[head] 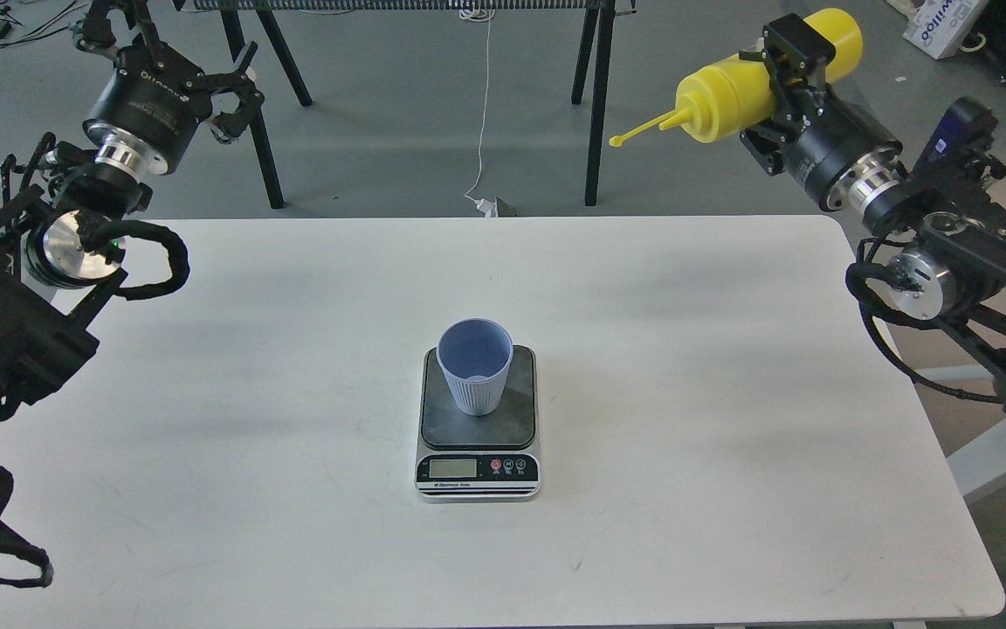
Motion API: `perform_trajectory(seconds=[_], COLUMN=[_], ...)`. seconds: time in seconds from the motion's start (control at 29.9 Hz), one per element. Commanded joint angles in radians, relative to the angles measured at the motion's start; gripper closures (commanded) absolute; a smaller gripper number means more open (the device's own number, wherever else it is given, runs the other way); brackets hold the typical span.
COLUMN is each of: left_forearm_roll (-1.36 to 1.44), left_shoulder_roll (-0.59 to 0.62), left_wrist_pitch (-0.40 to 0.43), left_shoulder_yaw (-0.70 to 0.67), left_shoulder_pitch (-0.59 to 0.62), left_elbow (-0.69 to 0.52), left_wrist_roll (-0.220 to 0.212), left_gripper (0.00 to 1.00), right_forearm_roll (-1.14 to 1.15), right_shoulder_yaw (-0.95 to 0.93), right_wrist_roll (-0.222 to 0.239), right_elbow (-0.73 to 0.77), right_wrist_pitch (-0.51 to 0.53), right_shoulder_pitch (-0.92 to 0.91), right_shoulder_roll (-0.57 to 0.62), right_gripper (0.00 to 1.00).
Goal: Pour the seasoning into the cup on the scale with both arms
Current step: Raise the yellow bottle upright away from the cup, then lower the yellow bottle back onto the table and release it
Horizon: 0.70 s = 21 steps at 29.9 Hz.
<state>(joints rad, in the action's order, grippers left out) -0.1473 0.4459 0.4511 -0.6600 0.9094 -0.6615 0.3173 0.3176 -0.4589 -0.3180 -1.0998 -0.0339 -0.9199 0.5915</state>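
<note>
One scale [478, 419] sits near the middle of the white table [686, 437], display toward the near edge, and one light blue cup [475, 365] stands upright on its dark platform (nothing beside it on the tabletop). Beyond and left of the scale, the left gripper [237, 87] hangs with claws spread, grasping nothing. Beyond and right, the right gripper [787, 74] clenches one yellow seasoning bottle [730, 96], tipped sideways, nozzle pointing left, well apart from the cup. Black stand legs [595, 105] rise behind the table.
</note>
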Motion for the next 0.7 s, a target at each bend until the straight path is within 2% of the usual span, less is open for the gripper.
perform_trajectory(seconds=[0.0,0.2,0.27,0.4,0.53,0.67], left_forearm_roll=[-0.001,-0.001,-0.001,-0.001,-0.001,-0.001], left_shoulder_roll=[-0.001,-0.003,-0.001,0.007,0.008,0.005], left_wrist_pitch=[0.001,-0.003,-0.018,-0.051,-0.051,-0.052], left_shoulder_yaw=[-0.003,-0.001,-0.001,0.000,0.000,0.000], left_shoulder_pitch=[0.003,0.003,0.003,-0.001,-0.004,-0.003], left_elbow=[-0.001,-0.003,-0.019,-0.064,-0.066,-0.064], left_wrist_roll=[0.003,0.003,0.003,0.003,0.003,0.002], left_gripper=[0.00,0.00,0.00,0.00,0.00,0.00], right_forearm_roll=[-0.194,-0.536,-0.587,-0.629,-0.637,-0.637], right_shoulder_yaw=[-0.095,-0.245,-0.294,-0.398,-0.509,-0.553], right_wrist_roll=[0.005,0.002,0.001,0.002,0.002,0.004], right_elbow=[0.001,0.006,0.004,0.006,0.009,0.018], right_wrist_pitch=[0.081,0.247,0.287,0.370,0.509,0.523], right_shoulder_pitch=[0.085,0.249,0.323,0.472,0.616,0.713], right_shoulder_roll=[0.016,0.001,-0.021,-0.111,-0.229,-0.340], right_gripper=[0.65,0.65,0.65,0.65,0.65,0.65])
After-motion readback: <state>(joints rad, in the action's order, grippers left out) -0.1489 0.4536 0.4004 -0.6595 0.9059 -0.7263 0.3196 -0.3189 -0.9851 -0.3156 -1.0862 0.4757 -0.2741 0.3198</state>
